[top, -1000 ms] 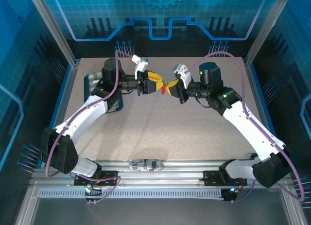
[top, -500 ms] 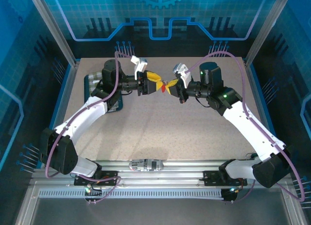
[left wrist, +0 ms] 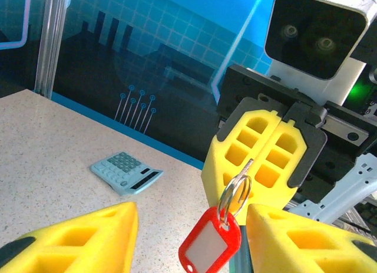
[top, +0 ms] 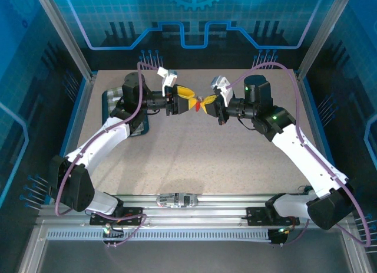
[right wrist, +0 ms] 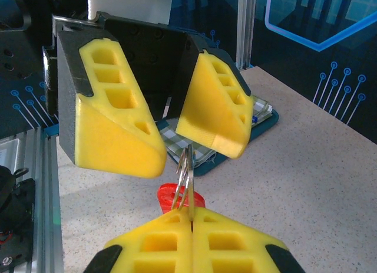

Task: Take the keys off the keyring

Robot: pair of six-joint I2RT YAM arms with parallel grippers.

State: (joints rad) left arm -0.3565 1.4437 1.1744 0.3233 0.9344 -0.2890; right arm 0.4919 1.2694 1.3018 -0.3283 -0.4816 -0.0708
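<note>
both arms reach in from their bases, elbows out to the sides and wrists turned toward each other, so the two grippers meet tip to tip above the middle of the table. the left gripper (top: 187, 99) (left wrist: 191, 240) (right wrist: 171, 144) has its yellow fingers spread well apart, holding nothing. the right gripper (top: 206, 105) (left wrist: 257, 167) (right wrist: 191, 221) faces it with both pads pressed flat together, pinching the keyring (left wrist: 234, 193) at their tips.

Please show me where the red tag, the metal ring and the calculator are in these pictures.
red tag (left wrist: 207, 243): left wrist view, on its pale label window.
metal ring (left wrist: 223, 197): left wrist view, on the left side of its loop.
calculator (left wrist: 126, 171): left wrist view, on the middle of its top face.
</note>
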